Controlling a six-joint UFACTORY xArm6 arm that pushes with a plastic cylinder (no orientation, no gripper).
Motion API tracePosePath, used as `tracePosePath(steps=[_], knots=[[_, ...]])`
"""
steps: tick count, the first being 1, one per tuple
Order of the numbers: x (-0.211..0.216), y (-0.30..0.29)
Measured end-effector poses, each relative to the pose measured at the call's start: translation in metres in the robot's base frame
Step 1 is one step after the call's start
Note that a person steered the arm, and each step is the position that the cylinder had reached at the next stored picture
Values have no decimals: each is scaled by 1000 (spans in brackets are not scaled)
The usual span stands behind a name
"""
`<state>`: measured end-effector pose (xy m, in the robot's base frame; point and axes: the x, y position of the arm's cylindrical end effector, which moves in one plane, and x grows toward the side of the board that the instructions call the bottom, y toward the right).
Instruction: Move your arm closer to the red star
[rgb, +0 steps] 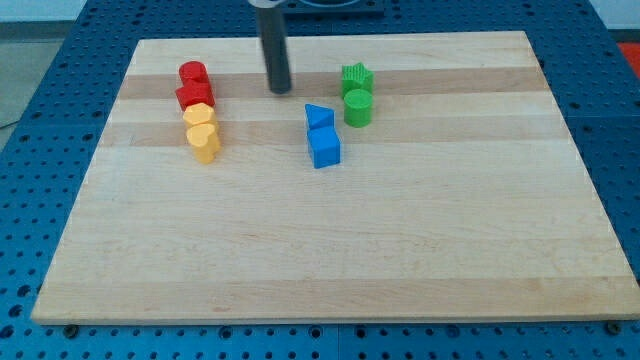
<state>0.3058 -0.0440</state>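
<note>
The red star (194, 96) lies near the view's top left, just below a red cylinder (193, 74). My tip (279, 91) rests on the board to the right of the red star, roughly level with it, with a clear gap between them. It touches no block. Below the red star sit a yellow hexagon-like block (199, 115) and a yellow heart (204, 141), stacked in a column.
A blue triangle (318, 117) and blue cube (325, 147) lie below and right of my tip. A green star (356, 77) and green cylinder (358, 106) sit further right. The wooden board (330, 250) rests on a blue perforated table.
</note>
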Motion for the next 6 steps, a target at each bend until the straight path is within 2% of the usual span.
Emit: tracePosePath(steps=[1,2,3,4,5,6], knots=[[-7,83],[-13,137],[-12,147],[10,58],[20,-60],[42,-120]])
